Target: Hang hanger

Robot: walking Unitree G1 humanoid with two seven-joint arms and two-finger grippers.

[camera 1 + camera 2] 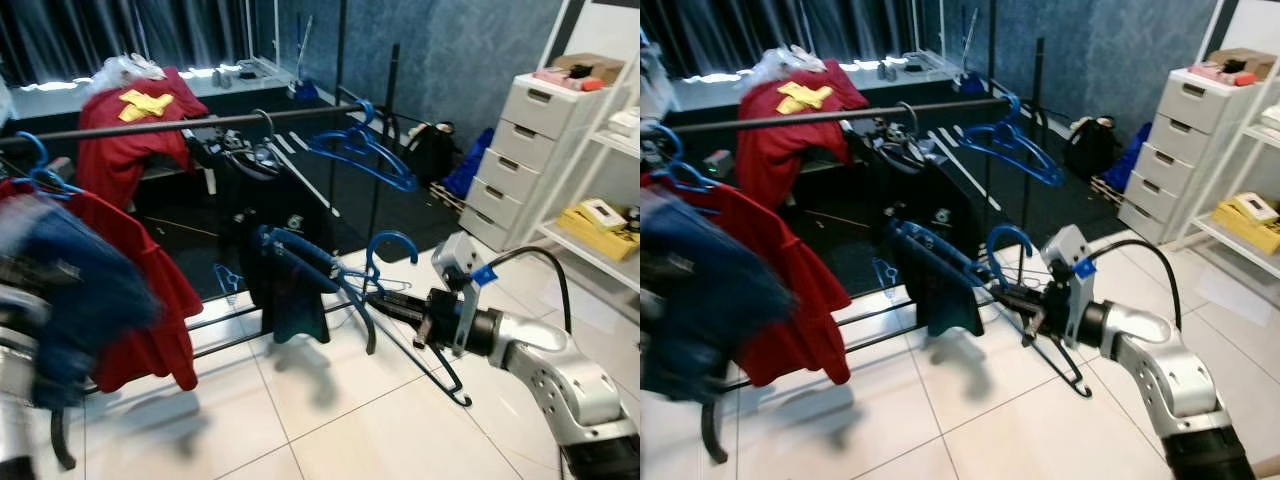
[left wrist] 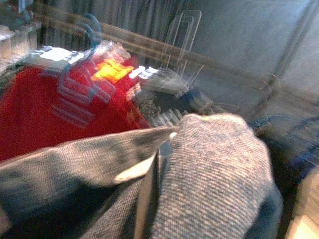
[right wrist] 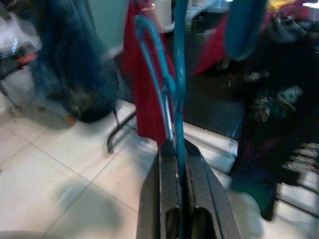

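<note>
My right gripper (image 1: 392, 302) is shut on a blue hanger (image 1: 310, 255), holding it just below its hook (image 1: 1005, 240). Nothing hangs from that hanger. It is held low, in front of and well under the black clothes rail (image 1: 200, 122). In the right wrist view the fingers (image 3: 162, 164) clamp the blue hanger (image 3: 172, 89). An empty blue hanger (image 1: 365, 150) hangs on the rail. My left arm is blurred at the lower left, with blue denim cloth (image 1: 70, 290) draped over it; the cloth (image 2: 214, 174) lies close before the left wrist camera.
On the rail hang a red shirt (image 1: 140, 300) and a black shirt (image 1: 270, 190). A white drawer unit (image 1: 530, 150) and a shelf with a yellow box (image 1: 600, 215) stand on the right. The rack's bottom bars (image 1: 875, 340) cross the white tile floor.
</note>
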